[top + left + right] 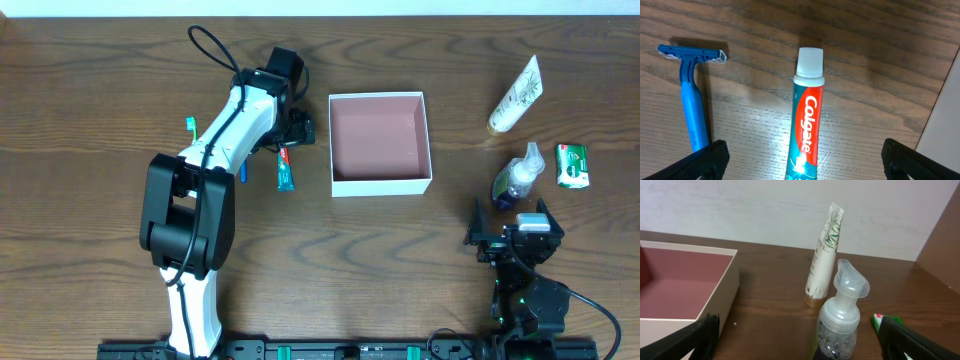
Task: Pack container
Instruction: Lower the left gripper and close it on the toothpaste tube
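Brown wood-grain table (100, 80) seen from above, with two robot arms at its near edge. The container (381, 185), a square, shallow, lidless cardboard box with white outer walls and a dusty pink inside, sits near the middle of the table and holds nothing.

Left of the container lies a red-and-teal Colgate toothpaste tube with a white cap (807, 120). Farther left of the container are a blue plastic disposable razor (692, 100) and then a green toothbrush (190, 125), mostly hidden under the arm. The left gripper (802, 157) hangs over the toothpaste. Its fingers (705, 160) are spread wide, one on each side of the tube, and grasp nothing.

Right of the container are a cream squeeze tube printed with leaves (824, 255), a clear pump bottle with dark liquid (840, 320) and a small green packet (572, 165). The right gripper (797, 340) is nearer the table's front edge than the container and faces the bottle. Its fingers are spread apart and hold nothing.
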Action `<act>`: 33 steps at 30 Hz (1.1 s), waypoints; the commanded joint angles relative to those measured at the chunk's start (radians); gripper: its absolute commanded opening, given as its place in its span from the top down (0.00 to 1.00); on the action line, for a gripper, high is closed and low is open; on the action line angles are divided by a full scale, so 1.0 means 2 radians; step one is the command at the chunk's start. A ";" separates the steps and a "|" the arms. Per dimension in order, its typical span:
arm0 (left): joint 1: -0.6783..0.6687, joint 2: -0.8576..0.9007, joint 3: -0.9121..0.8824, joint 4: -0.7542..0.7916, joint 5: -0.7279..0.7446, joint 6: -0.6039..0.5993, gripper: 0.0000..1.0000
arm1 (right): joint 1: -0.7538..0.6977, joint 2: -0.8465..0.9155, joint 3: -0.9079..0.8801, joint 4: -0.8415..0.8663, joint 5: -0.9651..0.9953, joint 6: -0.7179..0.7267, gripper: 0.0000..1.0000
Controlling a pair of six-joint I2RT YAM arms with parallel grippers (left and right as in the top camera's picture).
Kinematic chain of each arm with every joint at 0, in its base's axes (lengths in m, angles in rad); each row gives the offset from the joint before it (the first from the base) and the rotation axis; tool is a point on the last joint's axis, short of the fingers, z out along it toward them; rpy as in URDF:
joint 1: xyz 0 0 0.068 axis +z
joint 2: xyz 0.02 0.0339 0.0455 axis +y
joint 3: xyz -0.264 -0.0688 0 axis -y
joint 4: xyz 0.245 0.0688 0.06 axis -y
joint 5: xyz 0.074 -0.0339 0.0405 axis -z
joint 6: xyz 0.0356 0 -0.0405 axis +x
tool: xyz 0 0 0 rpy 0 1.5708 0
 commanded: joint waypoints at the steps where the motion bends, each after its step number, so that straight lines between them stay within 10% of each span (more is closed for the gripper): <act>1: 0.001 0.006 -0.008 -0.003 0.002 0.010 0.02 | 0.003 -0.003 -0.001 -0.002 -0.002 -0.006 0.01; 33: 0.001 0.030 -0.016 0.006 0.002 0.013 0.02 | 0.003 -0.003 -0.001 -0.002 -0.002 -0.006 0.01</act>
